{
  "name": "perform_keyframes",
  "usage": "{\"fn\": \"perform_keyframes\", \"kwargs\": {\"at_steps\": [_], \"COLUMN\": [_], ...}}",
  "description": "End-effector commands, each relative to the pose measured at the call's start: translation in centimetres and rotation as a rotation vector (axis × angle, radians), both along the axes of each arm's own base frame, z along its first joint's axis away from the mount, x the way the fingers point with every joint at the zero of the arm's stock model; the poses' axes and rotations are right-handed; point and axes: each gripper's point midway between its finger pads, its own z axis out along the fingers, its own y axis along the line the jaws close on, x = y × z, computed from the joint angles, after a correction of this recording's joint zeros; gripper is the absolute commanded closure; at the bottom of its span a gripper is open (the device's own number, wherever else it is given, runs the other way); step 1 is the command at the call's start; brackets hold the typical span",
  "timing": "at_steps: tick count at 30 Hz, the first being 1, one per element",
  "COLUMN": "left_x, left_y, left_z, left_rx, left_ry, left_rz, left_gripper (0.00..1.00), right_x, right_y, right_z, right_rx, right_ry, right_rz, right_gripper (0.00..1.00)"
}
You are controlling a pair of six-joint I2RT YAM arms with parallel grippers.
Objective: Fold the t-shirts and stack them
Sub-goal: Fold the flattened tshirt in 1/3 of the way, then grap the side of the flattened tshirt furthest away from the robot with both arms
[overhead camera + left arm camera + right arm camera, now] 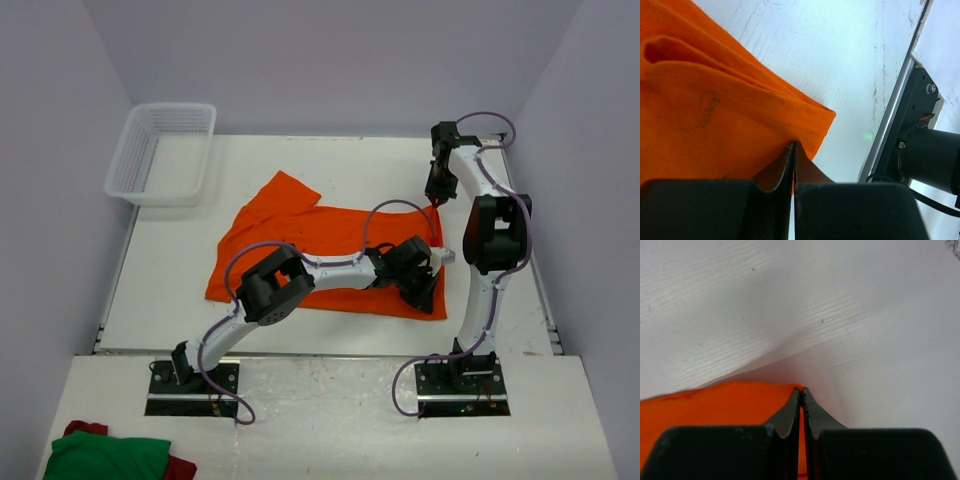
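Note:
One orange t-shirt (300, 235) lies spread on the white table, a sleeve pointing to the far left. My left gripper (425, 288) sits at the shirt's near right corner. In the left wrist view it (793, 146) is shut on the edge of the layered orange fabric (715, 115). My right gripper (436, 200) is at the shirt's far right corner. In the right wrist view it (801, 391) is shut on a thin edge of the orange cloth (715, 410), low over the table.
A white plastic basket (160, 150) stands at the far left corner. Green cloth (105, 458) with red cloth under it lies on the near shelf at the left. The right arm's base (930, 155) stands just in front of the shirt's near right corner.

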Motion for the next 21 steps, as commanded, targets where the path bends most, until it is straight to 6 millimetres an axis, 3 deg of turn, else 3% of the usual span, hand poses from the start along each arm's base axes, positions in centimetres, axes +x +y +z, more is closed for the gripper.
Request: {"fn": "perform_keyframes", "kwargs": {"at_steps": [1,7,12,15,18,20,21], "left_x": [-0.4,1.7,4.0,5.1,6.3,7.0,6.8], "left_y": [-0.3,0.3,2.6,4.1,5.9,6.9,6.9], "left_z": [-1.2,0.5,2.6,4.4,6.5,9.0,9.7], "left_rx": [0.007,0.030,0.103,0.138,0.173,0.143,0.119], "left_ry": [0.001,-0.116,-0.254,-0.325,-0.393,-0.424,-0.424], "left_rz": [-0.035,0.038,0.123,0.174,0.247,0.278,0.260], "left_gripper": [1.00,1.00,0.86,0.77,0.76,0.75,0.66], "right_x": [1.6,1.9,2.3,2.4,2.4,2.3,2.3], "right_y": [-0.7,-0.7,-0.5,-0.4,-0.3,-0.4,-0.4], "right_z": [1.5,1.4,1.7,1.6,1.6,1.4,1.4], "right_rx": [-0.030,-0.035,-0.022,-0.021,-0.012,-0.019,-0.022], "right_ry": [-0.052,-0.055,-0.069,-0.070,-0.068,-0.064,-0.060], "right_rz": [0.018,0.038,0.049,0.051,0.055,0.053,0.054], "right_gripper": [1.00,1.00,1.00,1.00,1.00,1.00,1.00]}}
